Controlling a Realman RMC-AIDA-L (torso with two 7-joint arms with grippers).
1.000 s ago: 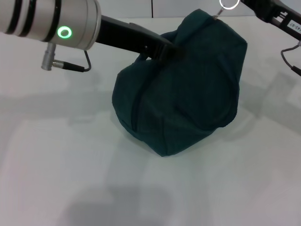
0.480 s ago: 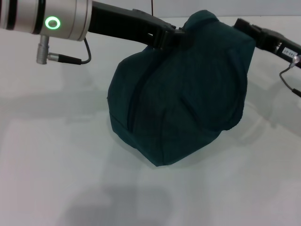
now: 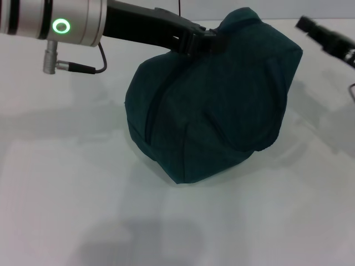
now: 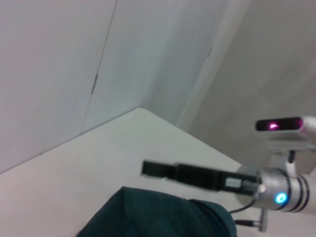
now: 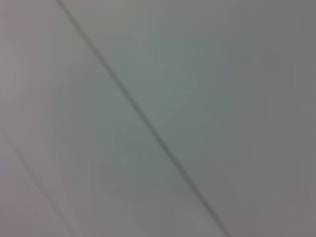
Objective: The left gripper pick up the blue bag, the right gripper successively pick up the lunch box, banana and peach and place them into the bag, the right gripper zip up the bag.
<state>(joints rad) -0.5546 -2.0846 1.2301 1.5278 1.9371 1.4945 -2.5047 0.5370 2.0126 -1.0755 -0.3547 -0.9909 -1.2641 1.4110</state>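
Note:
The blue bag (image 3: pixel 216 100) stands bulging on the white table in the head view, its dark zip line running down its left face. Its top also shows in the left wrist view (image 4: pixel 158 215). My left gripper (image 3: pixel 201 42) reaches in from the upper left and is shut on the bag's top. My right gripper (image 3: pixel 312 26) is off the bag, to its upper right, and also shows in the left wrist view (image 4: pixel 157 169). The lunch box, banana and peach are out of view. The ring zip pull does not show.
The white table (image 3: pixel 66 183) spreads in front of the bag and to its left. A grey cable (image 3: pixel 77 66) hangs under my left arm. The right wrist view shows only a pale surface with a dark seam (image 5: pixel 148 123). Wall panels stand behind the table.
My right gripper has left the bag's top, where it held the ring zip pull, and drawn away to the right. The bag has shifted slightly left under my left gripper.

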